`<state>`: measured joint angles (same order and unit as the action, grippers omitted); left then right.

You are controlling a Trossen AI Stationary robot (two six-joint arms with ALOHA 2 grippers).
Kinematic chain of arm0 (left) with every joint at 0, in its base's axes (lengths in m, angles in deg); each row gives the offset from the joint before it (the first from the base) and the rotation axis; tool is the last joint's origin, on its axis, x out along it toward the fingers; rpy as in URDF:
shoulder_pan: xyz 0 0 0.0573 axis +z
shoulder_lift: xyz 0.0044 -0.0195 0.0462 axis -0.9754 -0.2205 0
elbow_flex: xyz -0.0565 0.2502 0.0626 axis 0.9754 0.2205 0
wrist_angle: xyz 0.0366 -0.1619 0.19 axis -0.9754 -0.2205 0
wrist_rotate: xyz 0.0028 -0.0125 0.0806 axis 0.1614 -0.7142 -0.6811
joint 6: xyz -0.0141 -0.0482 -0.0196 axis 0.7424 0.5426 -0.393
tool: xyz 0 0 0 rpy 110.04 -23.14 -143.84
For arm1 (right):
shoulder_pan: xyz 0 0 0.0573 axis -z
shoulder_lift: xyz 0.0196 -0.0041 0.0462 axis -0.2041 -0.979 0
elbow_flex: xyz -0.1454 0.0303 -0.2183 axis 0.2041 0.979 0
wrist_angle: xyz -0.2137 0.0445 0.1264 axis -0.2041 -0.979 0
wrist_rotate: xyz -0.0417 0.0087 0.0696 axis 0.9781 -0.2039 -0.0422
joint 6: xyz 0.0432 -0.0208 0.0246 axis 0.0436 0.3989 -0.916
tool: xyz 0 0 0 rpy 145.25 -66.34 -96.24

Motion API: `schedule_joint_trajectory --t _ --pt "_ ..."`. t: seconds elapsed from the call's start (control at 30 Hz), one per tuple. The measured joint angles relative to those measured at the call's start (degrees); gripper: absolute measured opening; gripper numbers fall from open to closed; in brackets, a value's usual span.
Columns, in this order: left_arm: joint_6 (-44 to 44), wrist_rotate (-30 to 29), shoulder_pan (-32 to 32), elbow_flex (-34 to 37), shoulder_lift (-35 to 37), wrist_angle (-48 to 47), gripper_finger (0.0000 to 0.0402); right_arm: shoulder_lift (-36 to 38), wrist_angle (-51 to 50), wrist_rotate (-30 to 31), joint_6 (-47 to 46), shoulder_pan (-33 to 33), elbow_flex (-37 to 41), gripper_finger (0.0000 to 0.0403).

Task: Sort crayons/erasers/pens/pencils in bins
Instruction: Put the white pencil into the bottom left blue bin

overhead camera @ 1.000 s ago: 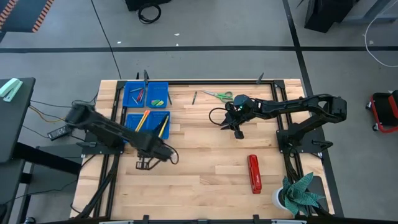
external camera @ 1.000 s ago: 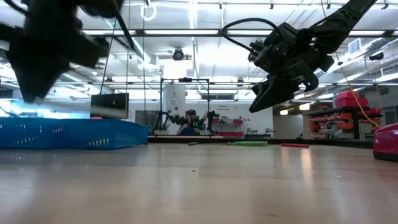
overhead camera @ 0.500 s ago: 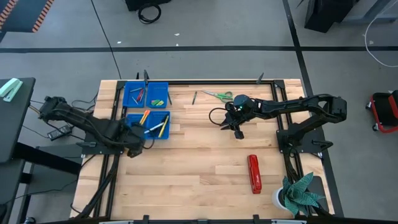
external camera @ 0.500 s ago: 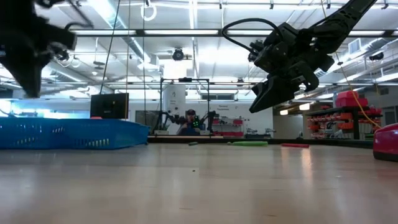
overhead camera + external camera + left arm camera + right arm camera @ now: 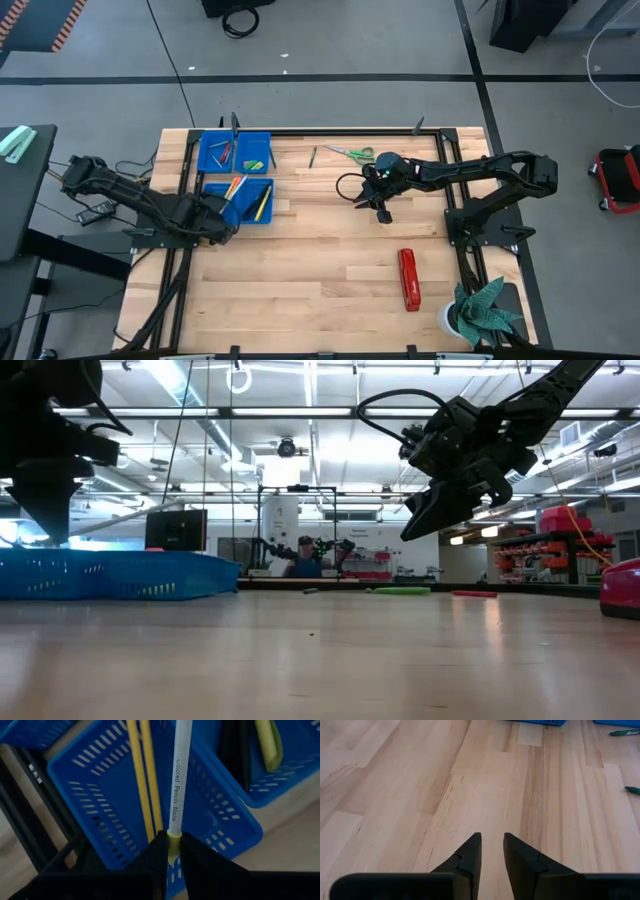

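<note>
jaws of the left gripper point(image 5: 168, 851) are pinching the yellow end of a white pencil point(image 5: 179, 775), which is pointing out over a blue bin point(image 5: 95, 795) where two yellow pencils point(image 5: 145, 780) are lying side by side. a neighbouring bin point(image 5: 280, 775) is holding dark pens point(image 5: 235, 750) and a yellow-green stick. seen from above, the left gripper point(image 5: 218, 215) is sitting at the near-left corner of the bin cluster point(image 5: 236, 172) on the worktop point(image 5: 330, 270). the right gripper point(image 5: 380, 208) is hanging above the bare middle of the worktop, well apart from the bins, its jaws almost pressed together with only a narrow gap and nothing between them. green-handled scissors point(image 5: 352, 152) are lying near the far edge, and a red stapler point(image 5: 408, 279) is lying toward the near right.
</note>
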<state>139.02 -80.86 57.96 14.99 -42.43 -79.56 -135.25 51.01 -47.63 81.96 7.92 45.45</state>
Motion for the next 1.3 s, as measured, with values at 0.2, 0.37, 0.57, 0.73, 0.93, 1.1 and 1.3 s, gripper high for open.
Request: schedule_joint_trajectory --t 0.2,0.37,0.57,0.73,0.93,1.1,1.3 --pt "-1.5 1.0 2.9 0.0 0.0 0.1 0.0056 0.0 0.0 0.0 0.0 0.0 0.0 0.0088" --pt "-2.2 1.5 3.8 0.0 0.0 0.1 0.0053 0.0 0.0 0.0 0.0 0.0 0.0 0.0088" --pt "-1.5 1.2 3.8 0.0 0.0 0.1 0.0068 0.0 0.0 0.0 0.1 0.0 0.0 0.0088" --pt "-1.4 1.0 3.8 0.0 -0.1 0.1 0.0114 0.0 0.0 0.0 0.1 0.0 0.0 0.0088" --pt "-1.5 1.0 3.7 0.0 -0.1 1.2 0.0149 0.0 0.0 0.0 0.1 0.0 0.0 0.0088" --pt "-2.8 1.3 3.7 0.0 -0.1 1.6 0.0155 0.0 0.0 0.0 0.1 0.0 0.0 0.0088" --pt "-6.4 0.8 3.7 -0.1 -0.1 2.1 0.0147 0.0 0.1 0.0 0.1 0.0 0.0 0.0088"
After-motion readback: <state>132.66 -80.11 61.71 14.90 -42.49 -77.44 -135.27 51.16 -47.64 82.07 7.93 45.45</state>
